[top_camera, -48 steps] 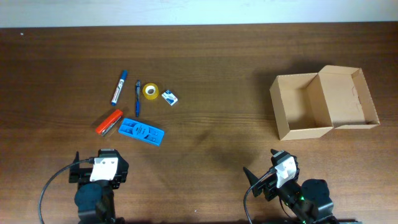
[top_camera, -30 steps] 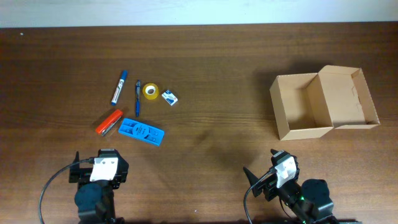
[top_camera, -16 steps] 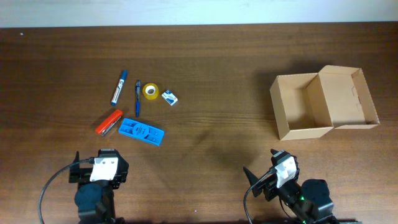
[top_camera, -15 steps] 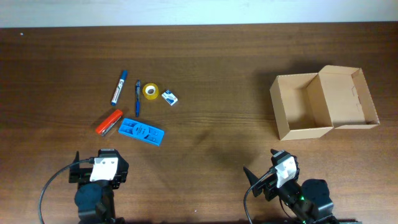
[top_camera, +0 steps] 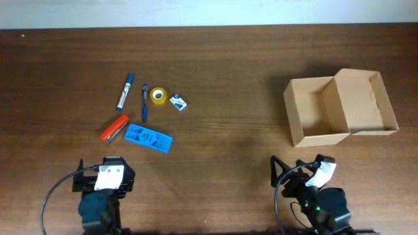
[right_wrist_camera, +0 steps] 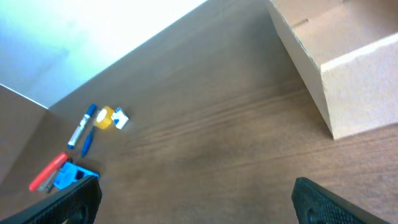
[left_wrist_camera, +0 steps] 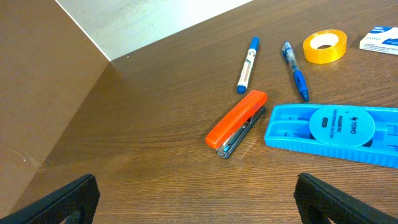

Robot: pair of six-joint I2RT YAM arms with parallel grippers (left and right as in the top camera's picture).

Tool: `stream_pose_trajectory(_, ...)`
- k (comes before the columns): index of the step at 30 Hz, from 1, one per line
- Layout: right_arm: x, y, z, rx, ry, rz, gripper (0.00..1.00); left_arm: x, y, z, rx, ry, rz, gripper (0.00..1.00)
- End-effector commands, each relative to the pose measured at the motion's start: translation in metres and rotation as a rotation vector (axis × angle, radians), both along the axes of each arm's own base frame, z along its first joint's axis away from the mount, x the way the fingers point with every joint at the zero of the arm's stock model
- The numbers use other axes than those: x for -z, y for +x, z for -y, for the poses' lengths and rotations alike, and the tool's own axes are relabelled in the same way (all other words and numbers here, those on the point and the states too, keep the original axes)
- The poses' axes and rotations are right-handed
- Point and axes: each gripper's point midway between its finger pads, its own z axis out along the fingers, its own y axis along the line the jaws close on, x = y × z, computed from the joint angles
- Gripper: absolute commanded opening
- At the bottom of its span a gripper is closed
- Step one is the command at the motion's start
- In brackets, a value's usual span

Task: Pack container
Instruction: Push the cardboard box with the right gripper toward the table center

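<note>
The tan cardboard container [top_camera: 313, 111] stands open at the right of the table, its flap lid [top_camera: 366, 101] laid back; its near corner shows in the right wrist view [right_wrist_camera: 348, 68]. Stationery lies at the left: a blue marker [top_camera: 124, 91], a blue pen [top_camera: 144, 103], a yellow tape roll [top_camera: 158, 95], a small white-blue box [top_camera: 178, 102], an orange stapler [top_camera: 114, 127] and a flat blue tray [top_camera: 148, 138]. My left gripper [left_wrist_camera: 196, 199] is open and empty near the front edge, short of the stapler [left_wrist_camera: 236, 123]. My right gripper [right_wrist_camera: 199, 199] is open and empty, front right.
The wall edge runs along the table's far side [top_camera: 209, 26]. Bare wood lies between the stationery and the container. In the left wrist view the tape roll [left_wrist_camera: 324, 46] and tray [left_wrist_camera: 336, 127] lie ahead to the right.
The right arm has turned and shifted right near the front edge. The left arm and all the objects have not moved.
</note>
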Motion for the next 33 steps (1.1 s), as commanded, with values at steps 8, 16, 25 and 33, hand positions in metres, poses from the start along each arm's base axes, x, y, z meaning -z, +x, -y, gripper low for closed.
stream_pose_trajectory(8, -0.053, 0.035, 0.006, 0.010, -0.238, -0.048, 0.99, -0.001, 0.001, 0.001, 0.008, 0.008, 0.004, 1.00)
stream_pose_trajectory(16, -0.091, 0.126, 0.002, 0.020, -0.421, -0.206, 0.99, -0.001, 0.001, 0.001, 0.008, 0.009, 0.004, 1.00)
stream_pose_trajectory(25, 0.007, 0.165, 0.055, -0.079, -0.530, -0.507, 0.99, -0.001, 0.001, 0.001, 0.008, 0.008, 0.004, 1.00)
stream_pose_trajectory(33, 0.063, 0.163, 0.055, -0.119, -0.531, -0.655, 0.04, -0.001, 0.001, 0.001, 0.008, 0.008, 0.004, 1.00)
